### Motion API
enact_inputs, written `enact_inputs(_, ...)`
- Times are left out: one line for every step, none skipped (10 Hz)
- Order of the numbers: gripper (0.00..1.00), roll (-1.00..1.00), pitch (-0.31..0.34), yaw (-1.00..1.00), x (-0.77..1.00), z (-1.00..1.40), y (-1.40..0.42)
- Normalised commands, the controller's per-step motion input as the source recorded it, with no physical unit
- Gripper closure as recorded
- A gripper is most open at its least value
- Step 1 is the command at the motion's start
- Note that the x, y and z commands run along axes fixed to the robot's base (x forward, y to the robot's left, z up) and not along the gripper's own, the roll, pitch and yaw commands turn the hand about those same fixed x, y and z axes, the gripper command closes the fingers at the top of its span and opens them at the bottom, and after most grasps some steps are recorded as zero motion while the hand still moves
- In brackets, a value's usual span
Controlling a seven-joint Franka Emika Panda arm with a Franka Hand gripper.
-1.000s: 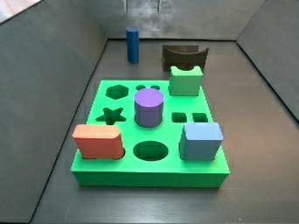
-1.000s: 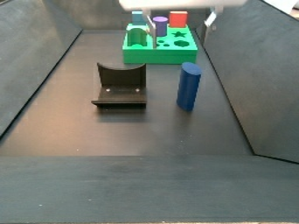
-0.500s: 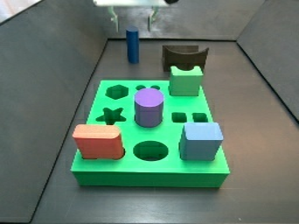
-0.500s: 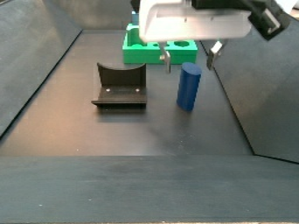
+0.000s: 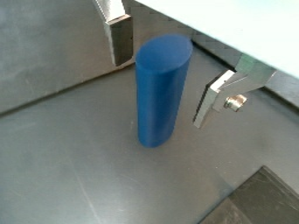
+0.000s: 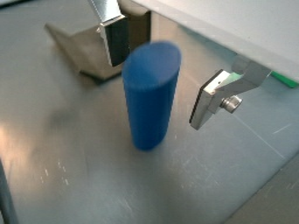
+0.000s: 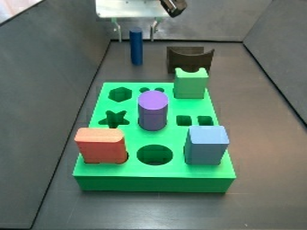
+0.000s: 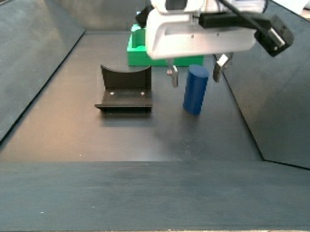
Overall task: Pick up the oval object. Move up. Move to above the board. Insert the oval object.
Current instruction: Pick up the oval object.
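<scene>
The white-bodied two-finger gripper [image 8: 194, 72] is hanging low, pointing straight down near the floor. Its flat silver fingers [image 5: 218, 96] with dark pads are standing apart, jaws spread wide, gripping nothing.

side views opposed, wrist views close above pincer [image 5: 163, 66]

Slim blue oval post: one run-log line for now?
phase: pre-grasp | claw: open, astride post | slim blue oval post: upright on floor, ungripped

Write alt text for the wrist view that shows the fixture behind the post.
The gripper straddles the upright blue oval object, its silver fingers open on either side, not touching. The post stands on the grey floor, with the dark fixture behind it.
</scene>
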Motion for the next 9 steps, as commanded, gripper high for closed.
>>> enact_inputs(0.00, 0.00, 0.000, 0.00, 0.00, 0.00, 0.00)
enact_inputs(1.00, 0.00, 0.000, 0.00, 0.00, 0.00, 0.00)
enact_inputs(1.00, 0.00, 0.000, 0.00, 0.00, 0.00, 0.00)
enact_inputs(1.00, 0.00, 0.000, 0.00, 0.00, 0.00, 0.00)
enact_inputs(1.00, 0.00, 0.000, 0.00, 0.00, 0.00, 0.00)
enact_inputs(1.00, 0.00, 0.000, 0.00, 0.00, 0.00, 0.00)
enact_inputs(1.00, 0.00, 0.000, 0.00, 0.00, 0.00, 0.00)
enact_inputs(1.00, 0.00, 0.000, 0.00, 0.00, 0.00, 0.00)
enact_inputs(1.00, 0.00, 0.000, 0.00, 0.00, 0.00, 0.00)
